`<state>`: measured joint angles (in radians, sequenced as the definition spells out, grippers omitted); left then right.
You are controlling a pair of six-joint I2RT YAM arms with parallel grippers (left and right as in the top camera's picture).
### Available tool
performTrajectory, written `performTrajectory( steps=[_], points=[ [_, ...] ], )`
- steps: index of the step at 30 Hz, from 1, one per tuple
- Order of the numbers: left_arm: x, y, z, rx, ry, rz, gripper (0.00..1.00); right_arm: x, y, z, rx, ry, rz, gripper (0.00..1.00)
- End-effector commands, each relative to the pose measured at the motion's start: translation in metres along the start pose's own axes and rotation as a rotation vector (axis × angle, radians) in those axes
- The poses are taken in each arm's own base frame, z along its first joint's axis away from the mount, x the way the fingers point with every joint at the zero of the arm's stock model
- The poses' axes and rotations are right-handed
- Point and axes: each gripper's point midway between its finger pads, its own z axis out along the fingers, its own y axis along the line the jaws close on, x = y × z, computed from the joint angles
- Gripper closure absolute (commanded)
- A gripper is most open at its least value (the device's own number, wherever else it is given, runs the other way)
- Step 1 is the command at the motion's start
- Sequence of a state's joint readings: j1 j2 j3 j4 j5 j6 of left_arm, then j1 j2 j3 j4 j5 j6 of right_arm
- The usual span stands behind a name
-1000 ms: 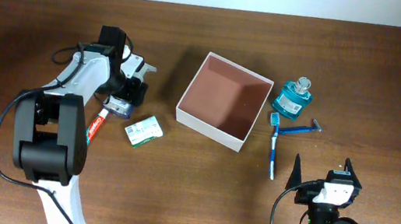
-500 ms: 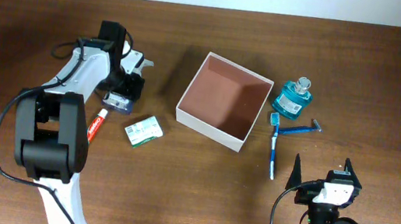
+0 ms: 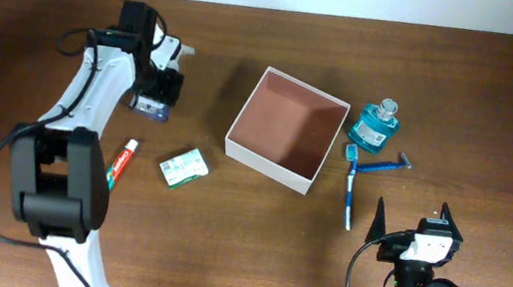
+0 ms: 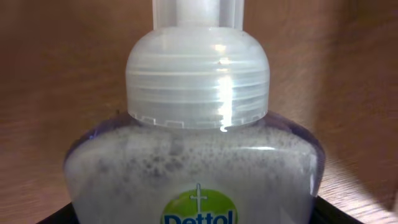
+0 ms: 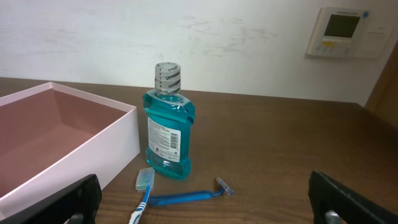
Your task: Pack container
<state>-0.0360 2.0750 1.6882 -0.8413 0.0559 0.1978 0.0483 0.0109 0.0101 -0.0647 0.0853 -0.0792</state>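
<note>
Mouthwash (image 3: pixel 373 127), razor (image 3: pixel 384 166), toothbrush (image 3: pixel 350 189) just beside container (image 3: pixel 269 161)

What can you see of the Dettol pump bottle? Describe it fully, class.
The Dettol pump bottle is clear, purple-tinted plastic, its inside coated with grey-white foam. A translucent ribbed collar caps the shoulders, and a white pump stem rises out of view. A green Dettol logo shows at the lower edge. It appears upright in the wrist view, dark jaws flanking its lower corners. Overhead, the left gripper holds it over the table, left of the container.
</note>
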Motion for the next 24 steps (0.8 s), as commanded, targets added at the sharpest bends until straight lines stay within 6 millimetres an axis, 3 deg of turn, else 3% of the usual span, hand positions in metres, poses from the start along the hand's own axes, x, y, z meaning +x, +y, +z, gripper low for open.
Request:
performTrajectory(
  steps=[1, 6, 12, 24],
  points=[
    [-0.051, -0.009, -0.079, -0.009, -0.236, 0.006, 0.51, 0.003, -0.001, 0.0, 0.005, 0.006, 0.001, 0.01],
    [-0.078, -0.037, -0.131, -0.002, -0.398, 0.066, 0.52, 0.003, -0.001, 0.0, 0.005, 0.006, 0.001, 0.02],
    [-0.105, -0.093, -0.182, 0.039, -0.578, 0.168, 0.52, 0.003, -0.001, 0.0, 0.005, 0.006, 0.001, 0.01],
    [-0.119, -0.192, -0.204, 0.206, -0.702, 0.263, 0.51, 0.003, -0.001, 0.0, 0.005, 0.006, 0.001, 0.01]
  ],
)
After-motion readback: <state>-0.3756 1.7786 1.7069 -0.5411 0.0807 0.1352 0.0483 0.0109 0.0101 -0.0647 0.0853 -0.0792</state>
